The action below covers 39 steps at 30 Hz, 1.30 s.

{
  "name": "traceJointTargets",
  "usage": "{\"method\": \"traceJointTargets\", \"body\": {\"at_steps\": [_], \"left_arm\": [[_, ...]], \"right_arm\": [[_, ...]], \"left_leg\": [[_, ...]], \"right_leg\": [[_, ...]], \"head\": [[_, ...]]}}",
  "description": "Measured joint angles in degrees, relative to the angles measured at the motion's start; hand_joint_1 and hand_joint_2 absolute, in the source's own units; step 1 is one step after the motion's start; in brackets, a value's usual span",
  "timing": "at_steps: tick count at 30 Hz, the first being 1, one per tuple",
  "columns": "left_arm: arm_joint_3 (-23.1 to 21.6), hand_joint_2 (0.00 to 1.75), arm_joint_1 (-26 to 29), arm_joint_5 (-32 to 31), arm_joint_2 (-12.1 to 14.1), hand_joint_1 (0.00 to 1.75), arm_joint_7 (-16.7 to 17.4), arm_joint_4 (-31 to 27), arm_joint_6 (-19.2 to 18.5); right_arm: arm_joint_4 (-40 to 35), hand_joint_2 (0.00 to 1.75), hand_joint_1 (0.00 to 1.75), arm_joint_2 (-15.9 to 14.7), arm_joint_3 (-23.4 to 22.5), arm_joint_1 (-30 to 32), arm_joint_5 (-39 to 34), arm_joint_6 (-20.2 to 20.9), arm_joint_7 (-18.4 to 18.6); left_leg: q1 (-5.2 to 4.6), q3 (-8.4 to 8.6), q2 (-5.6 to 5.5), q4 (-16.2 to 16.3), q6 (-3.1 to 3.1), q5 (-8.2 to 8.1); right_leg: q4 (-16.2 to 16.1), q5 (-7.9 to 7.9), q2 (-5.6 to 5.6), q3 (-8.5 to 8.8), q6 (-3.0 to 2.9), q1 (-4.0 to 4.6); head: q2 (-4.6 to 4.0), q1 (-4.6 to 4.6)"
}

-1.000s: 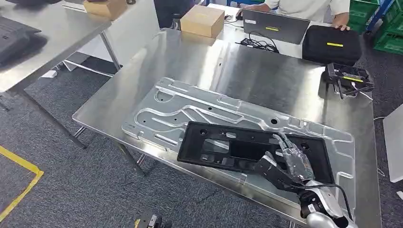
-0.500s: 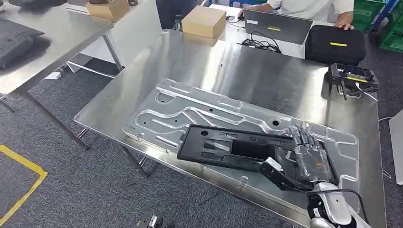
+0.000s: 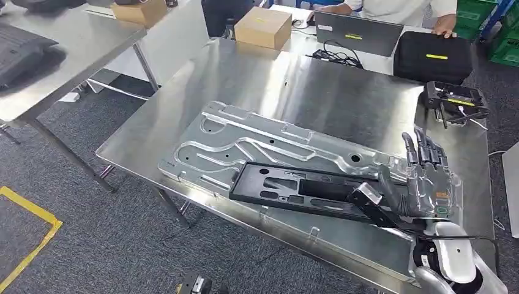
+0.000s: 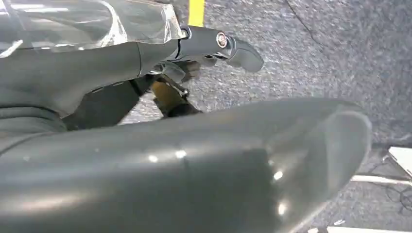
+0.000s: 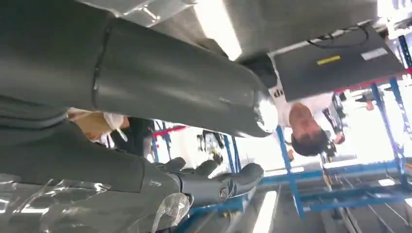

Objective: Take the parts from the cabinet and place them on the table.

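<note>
Head view: a steel surface (image 3: 318,92) runs diagonally through the centre of the frame. On it lies a large stamped metal panel (image 3: 257,144), and across that panel's lower right portion rests a black rectangular frame part (image 3: 294,187). The right hand (image 3: 422,184) sits at the lower right of the frame, above the black part's right end, fingers (image 3: 428,150) straight and spread, pointing toward the top of the frame; the thumb lies close over the part's end, and whether it touches cannot be told. The hand grips nothing. In the upper right, a small black device sits on the surface, with a laptop (image 3: 355,33), a black case (image 3: 431,58) and a person (image 3: 398,7) behind it. A cardboard box (image 3: 263,26) stands at upper centre.

Left wrist view: the left hand (image 4: 184,160) hangs over grey carpet (image 4: 316,53) crossed by a yellow line (image 4: 196,12). One dark finger (image 4: 228,46) extends straight; how far the hand is open cannot be told.

Right wrist view, turned: the thumb (image 5: 170,87) and dark fingers (image 5: 228,182) stand apart with nothing between them, with the laptop and the person beyond.
</note>
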Motion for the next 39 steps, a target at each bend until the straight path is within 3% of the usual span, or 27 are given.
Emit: {"method": "traceJointTargets", "body": {"at_steps": [1, 2, 6, 7, 8, 9, 11, 12, 13, 17, 18, 20, 21, 22, 23, 24, 25, 26, 27, 28, 31, 32, 33, 35, 37, 38, 39], "left_arm": [[0.09, 0.00, -0.04, 0.20, 0.02, 0.00, 0.17, 0.00, 0.42], [0.33, 0.00, 0.04, 0.59, -0.11, 0.00, 0.68, 0.00, 0.87], [0.81, 0.00, 0.29, 1.11, -0.74, 0.00, 3.78, 0.00, 2.77], [0.83, 0.00, 0.41, 1.18, -0.85, 0.00, 4.22, 0.00, 3.08], [0.92, 0.00, 0.60, 1.55, -0.85, 0.00, 4.17, 0.00, 3.12], [1.05, 0.00, 0.74, 1.99, -0.87, 0.00, 3.89, 0.00, 3.10], [1.22, 0.00, 0.86, 2.47, -0.94, 0.00, 3.10, 0.00, 3.10], [1.33, 0.00, 0.88, 2.62, -0.85, 0.00, 2.69, 0.00, 3.12], [1.38, 0.00, 0.88, 2.64, -0.90, 0.00, 2.45, 0.00, 3.15], [2.03, 0.00, 1.61, 3.74, -1.07, 0.00, 0.75, 0.00, 4.61], [2.25, 0.00, 1.70, 3.84, -1.33, 0.00, 0.33, 0.00, 4.89], [2.42, 0.00, 1.79, 4.13, -1.55, 0.00, -0.22, 0.00, 5.24], [2.54, 0.00, 1.99, 4.37, -1.71, 0.00, -0.51, 0.00, 5.42], [2.65, 0.00, 2.25, 4.70, -1.81, 0.00, -0.85, 0.00, 5.55], [2.73, 0.00, 2.47, 5.01, -1.88, 0.00, -1.31, 0.00, 5.64], [2.80, 0.00, 2.55, 5.25, -1.99, 0.00, -1.69, 0.00, 5.84], [2.95, 0.00, 2.53, 5.60, -2.01, 0.00, -2.06, 0.00, 6.05], [3.26, 0.00, 2.45, 5.81, -2.01, 0.00, -2.49, 0.00, 6.12], [3.63, 0.00, 2.27, 6.10, -2.01, 0.00, -2.80, 0.00, 6.23], [3.87, 0.00, 2.14, 6.18, -2.03, 0.00, -2.97, 0.00, 6.36], [4.15, 0.00, 1.86, 6.54, -2.05, 0.00, -2.73, 0.00, 5.70], [4.30, 0.00, 1.85, 6.58, -1.99, 0.00, -2.40, 0.00, 5.53], [4.46, 0.00, 1.87, 6.62, -1.99, 0.00, -2.43, 0.00, 5.40], [4.81, 0.00, 1.56, 6.64, -1.90, 0.00, -2.38, 0.00, 5.29], [5.07, 0.00, 1.66, 6.60, -1.95, 0.00, -2.34, 0.00, 5.14], [5.14, 0.00, 1.78, 6.62, -1.92, 0.00, -2.34, 0.00, 5.14], [5.18, 0.00, 1.87, 6.73, -1.86, 0.00, -2.34, 0.00, 5.16]], "right_arm": [[-0.55, 0.00, 0.00, 0.00, -0.04, -0.39, 0.44, 0.00, 0.04], [-1.00, 0.00, 0.00, -0.02, -0.22, -0.53, 0.65, -0.11, 0.28], [-3.60, 0.00, 0.00, 0.41, -0.33, -2.15, -0.11, -4.08, 2.21], [-4.11, 0.00, 0.00, 0.85, -0.33, -2.17, -0.85, -5.52, 2.62], [-4.69, 0.00, 0.00, 1.42, -0.33, -2.19, -2.46, -8.07, 3.01], [-5.44, 0.00, 0.00, 2.18, -0.33, -2.33, -4.87, -12.02, 3.06], [-6.91, 0.00, 0.00, 3.46, -0.17, -2.64, -10.50, -20.10, 1.88], [-7.32, 0.00, 0.00, 4.41, 0.06, -2.75, -12.50, -23.95, 1.09], [-7.91, 0.00, 0.00, 5.27, 0.26, -3.12, -13.30, -25.21, 0.37], [-10.11, 0.00, 0.00, 9.02, 1.66, -3.14, -18.94, -27.04, -5.08], [-10.51, 0.00, 0.00, 9.70, 1.84, -3.10, -20.04, -27.08, -6.07], [-11.30, 0.00, 0.00, 11.70, 2.40, -3.11, -22.70, -27.15, -8.32], [-11.54, 0.00, 0.00, 12.33, 2.78, -3.10, -24.53, -27.19, -9.53], [-11.63, 0.00, 0.00, 13.20, 3.23, -3.12, -26.87, -27.19, -10.90], [-11.71, 0.00, 0.00, 14.19, 3.76, -3.12, -29.83, -27.19, -12.40], [-11.74, 0.00, 0.00, 15.04, 4.24, -3.12, -32.10, -27.19, -13.75], [-11.74, 0.00, 0.00, 15.98, 4.83, -3.26, -33.23, -27.19, -14.82], [-11.74, 0.00, 0.00, 16.72, 5.49, -3.70, -33.49, -27.19, -15.57], [-11.74, 0.00, 0.00, 17.51, 6.23, -4.22, -33.27, -27.19, -16.18], [-11.69, 0.00, 0.00, 18.10, 6.86, -4.46, -33.03, -27.23, -16.54], [-11.41, 0.00, 0.00, 19.89, 8.88, -5.40, -33.71, -27.32, -17.07], [-11.34, 0.00, 0.00, 20.48, 9.40, -5.54, -33.75, -27.32, -17.25], [-11.23, 0.00, 0.00, 20.59, 9.75, -5.68, -33.77, -27.34, -17.31], [-11.12, 0.00, 0.00, 21.11, 10.56, -6.06, -33.82, -27.36, -17.49], [-10.82, 0.00, 0.00, 21.48, 11.34, -6.03, -33.92, -27.36, -17.49], [-10.71, 0.00, 0.00, 21.53, 11.59, -6.05, -33.97, -27.36, -17.49], [-10.58, 0.00, 0.00, 21.62, 11.91, -6.14, -33.95, -27.36, -17.49]], "left_leg": [[-0.06, 0.48, 0.01, -1.14, 0.28, 0.59], [0.72, 1.35, 0.25, -2.55, -0.34, 1.75], [0.47, 1.58, 0.11, -3.14, 0.07, 2.02], [0.45, 1.50, 0.06, -3.01, 0.07, 2.00], [0.47, 1.51, -0.04, -2.95, 0.04, 1.97], [0.57, 1.52, -0.16, -2.74, -0.12, 1.84], [0.90, 1.45, -0.32, -1.59, -0.85, 1.07], [0.48, 0.95, -0.35, -1.03, -1.40, 0.54], [0.46, 0.62, -0.35, -0.19, -1.43, 0.14], [0.73, 0.61, -0.42, 0.48, -1.95, -0.36], [0.86, -0.37, -0.33, 2.55, -2.61, -1.85], [1.63, -4.94, -0.29, 11.90, -3.62, -6.46], [1.92, -7.34, -0.28, 16.69, -3.83, -8.18], [1.97, -8.79, -0.27, 19.35, -3.91, -8.53], [1.97, -8.98, -0.28, 19.03, -3.85, -7.63], [1.94, -7.88, -0.26, 16.06, -3.56, -5.55], [1.80, -5.38, -0.09, 10.28, -3.07, -2.45], [1.45, -2.89, 0.67, 4.80, -2.35, 0.07], [0.64, -0.72, 3.62, -0.27, -1.18, 1.38], [0.52, -0.82, 3.79, -0.51, -1.13, 1.23], [0.06, -1.13, 1.90, -0.99, -0.85, 1.55], [0.68, -0.03, 1.15, -2.58, -0.78, 2.71], [0.68, 0.50, 0.71, -3.17, -0.93, 3.07], [0.83, 0.48, -0.33, -3.27, -0.43, 3.20], [0.69, 0.29, -1.65, -3.12, -0.38, 3.18], [0.68, 0.29, -2.35, -3.07, -0.39, 3.18], [0.71, 0.33, -3.07, -2.95, -0.42, 3.16]], "right_leg": [[-0.62, 0.25, 0.00, 0.32, 0.45, 0.11], [0.44, -0.24, -0.17, 0.11, 0.34, 0.06], [15.51, -8.53, -0.13, -6.71, 0.44, 0.73], [17.23, -8.64, -0.14, -7.51, 0.54, 0.74], [16.04, -7.45, -0.16, -6.93, 0.58, 0.72], [11.93, -4.99, -0.17, -4.80, 0.71, 0.67], [1.03, -0.17, -0.22, 1.04, 1.26, 0.32], [0.24, -1.40, 0.08, 1.59, 1.15, 0.68], [-0.06, -1.02, 0.16, 1.37, 0.20, 0.61], [0.03, -1.01, 0.17, 1.33, -0.92, 0.51], [0.03, -0.97, 0.02, 1.35, -1.20, 0.37], [0.03, -0.97, -0.04, 1.13, -1.31, 0.34], [0.03, -0.98, -0.10, 1.09, -1.32, 0.36], [0.03, -1.00, -0.54, 1.11, -1.31, 0.39], [0.03, -1.02, -0.65, 1.21, -1.30, 0.42], [0.03, -1.07, -0.90, 1.28, -1.34, 0.47], [0.01, -1.09, -1.22, 1.41, -1.34, 0.63], [-0.07, -1.14, -1.58, 1.55, -1.36, 0.73], [-0.31, -1.14, -1.93, 1.69, -1.36, 0.64], [-0.41, -1.24, -2.24, 1.77, -1.11, 0.96], [-1.23, -1.13, -3.88, 2.29, -0.31, 0.60], [-1.21, -1.49, -4.03, 2.57, 0.12, 0.94], [0.06, -2.36, -2.76, 2.30, 0.10, 0.71], [8.33, -7.19, -0.87, -1.37, -0.07, 0.94], [16.45, -10.24, -0.46, -5.42, 0.07, 1.03], [17.02, -9.68, -0.46, -5.84, 0.13, 1.02], [14.79, -7.83, -0.44, -4.91, 0.16, 0.96]], "head": [[0.00, 0.00], [0.00, 0.04], [0.00, 0.02], [0.00, 0.04], [0.00, 0.02], [0.00, 0.04], [0.00, 0.04], [0.00, 0.04], [0.00, 0.00], [0.00, 0.00], [0.00, -0.04], [-0.02, -0.02], [0.00, -0.02], [0.00, -0.02], [0.00, -0.04], [0.00, -0.02], [0.00, -0.04], [0.00, -0.02], [0.00, -0.02], [0.00, 0.00], [0.00, -0.02], [0.00, 0.02], [0.00, 0.02], [0.00, 0.02], [0.00, 0.02], [0.00, 0.02], [0.00, 0.02]]}}
